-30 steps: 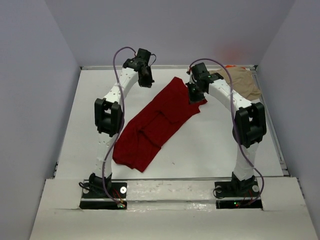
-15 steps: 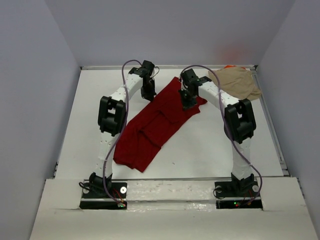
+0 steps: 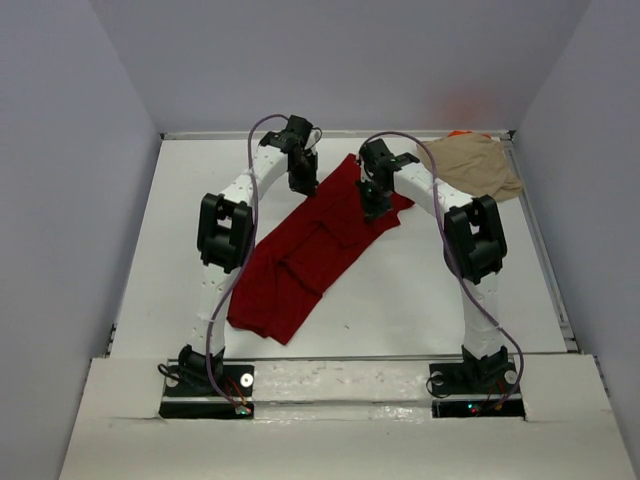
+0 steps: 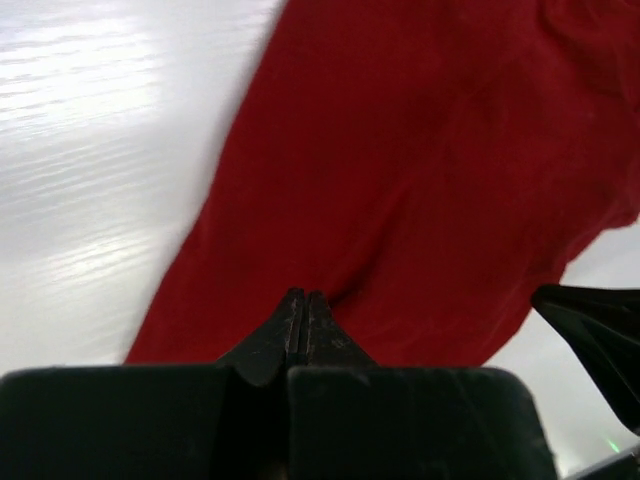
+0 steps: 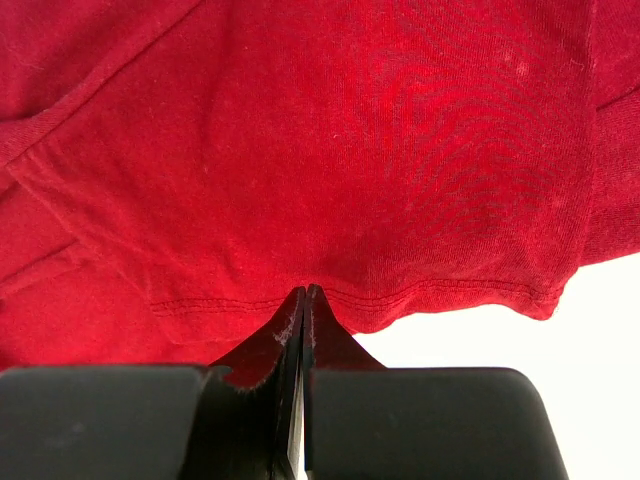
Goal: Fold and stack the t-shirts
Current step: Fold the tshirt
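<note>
White table [image 3: 420,290], plain grey walls [image 3: 340,60] on three sides; dark red t-shirt [image 3: 310,250] diagonal mid-table; tan t-shirt [image 3: 478,165] plus orange sliver [image 3: 460,133] in far right corner; left gripper [image 4: 303,297], right gripper [image 5: 304,292] both clenched — tips at red cloth's far end, pinch unclear.

A large, plain dark red t-shirt [image 3: 310,250] lies loosely folded in a long rumpled strip, slanting across the white table [image 3: 420,290] from near left to far right, while a tan t-shirt [image 3: 482,165] lies folded flat in the far right corner, a sliver of orange cloth [image 3: 460,133] just behind it.
</note>
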